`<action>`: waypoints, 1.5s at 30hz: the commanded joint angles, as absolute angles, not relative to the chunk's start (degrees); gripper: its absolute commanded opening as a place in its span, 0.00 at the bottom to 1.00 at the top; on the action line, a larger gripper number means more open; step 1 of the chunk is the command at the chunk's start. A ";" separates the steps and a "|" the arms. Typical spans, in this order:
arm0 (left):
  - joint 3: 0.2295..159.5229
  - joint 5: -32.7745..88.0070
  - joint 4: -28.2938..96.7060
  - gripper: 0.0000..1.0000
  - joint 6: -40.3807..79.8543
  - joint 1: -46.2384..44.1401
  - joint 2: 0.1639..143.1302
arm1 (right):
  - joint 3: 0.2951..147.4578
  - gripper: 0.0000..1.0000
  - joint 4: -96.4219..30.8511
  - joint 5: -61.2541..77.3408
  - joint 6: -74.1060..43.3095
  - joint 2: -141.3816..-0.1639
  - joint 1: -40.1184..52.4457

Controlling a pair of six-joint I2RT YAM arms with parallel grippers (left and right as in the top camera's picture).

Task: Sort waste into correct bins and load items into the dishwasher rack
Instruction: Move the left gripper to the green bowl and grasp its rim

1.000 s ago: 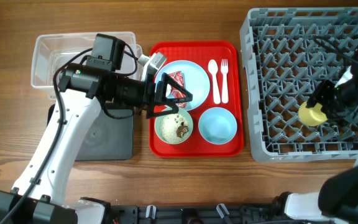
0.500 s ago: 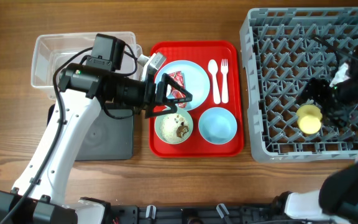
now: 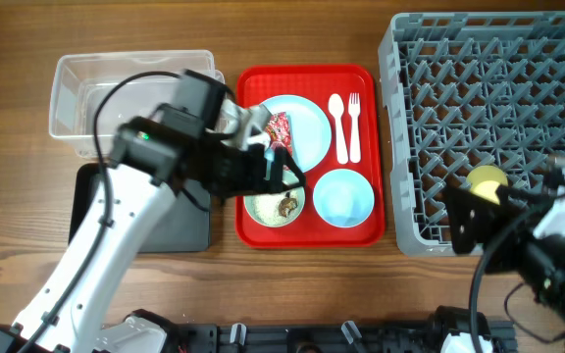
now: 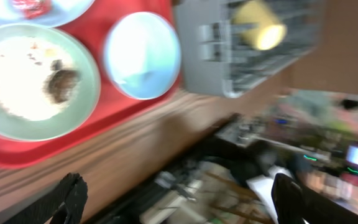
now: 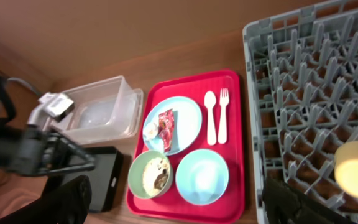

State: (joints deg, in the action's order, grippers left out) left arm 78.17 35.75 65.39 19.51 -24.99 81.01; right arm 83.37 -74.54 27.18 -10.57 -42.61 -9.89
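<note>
A red wrapper (image 3: 281, 127) and a white tissue (image 5: 151, 129) lie on the pale blue plate (image 3: 307, 123) on the red tray. The green bowl (image 3: 275, 204) holds rice and brown scraps. The saucer (image 3: 343, 196) sits beside it, with the spoon (image 3: 338, 123) and fork (image 3: 354, 123) behind. The yellow cup (image 3: 486, 181) lies in the grey rack (image 3: 488, 88). My left gripper (image 3: 284, 175) is open and empty above the bowl's far rim. My right gripper (image 3: 464, 227) is open and empty at the rack's front edge, apart from the cup.
The clear tub (image 3: 96, 88) stands at the back left and the black tray (image 3: 175, 221) sits in front of it, partly under my left arm. The red tray (image 3: 307, 235) lies between the bins and the rack.
My right gripper let go of the yellow cup, which now lies in the rack, and drew back toward the front edge. My left arm turned and came down slightly over the bowl.
</note>
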 commanded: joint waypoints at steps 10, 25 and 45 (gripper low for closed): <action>77.62 -8.14 65.39 0.80 39.46 -38.09 82.02 | 82.81 0.88 -82.37 33.54 -5.93 -50.15 -9.54; 73.08 -9.10 60.88 0.49 39.20 -28.82 98.10 | 82.81 0.89 -83.18 33.50 -6.00 -54.81 -9.54; 65.45 2.39 52.97 0.41 28.73 -27.90 103.85 | 82.81 0.89 -81.73 32.84 -6.04 -54.81 -9.54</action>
